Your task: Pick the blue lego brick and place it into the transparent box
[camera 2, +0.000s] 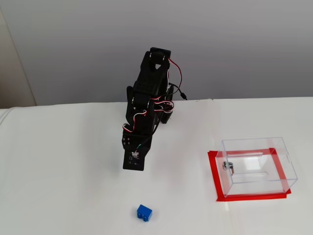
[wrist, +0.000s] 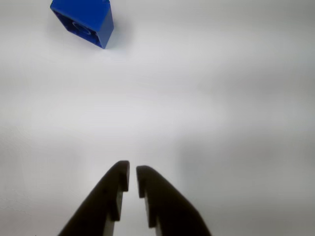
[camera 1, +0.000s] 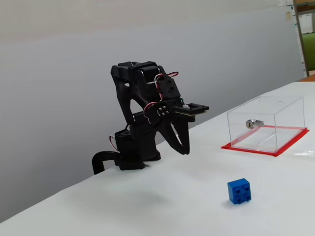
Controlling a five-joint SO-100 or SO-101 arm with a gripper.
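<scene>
One blue lego brick (wrist: pixel 84 20) well ahead-left of hand (wrist: pixel 132 178), wrist view.

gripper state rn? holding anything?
Gripper: nearly shut, only a thin slit between the fingertips, holding nothing. The blue lego brick lies apart on the table, ahead of it in the wrist view.
</scene>
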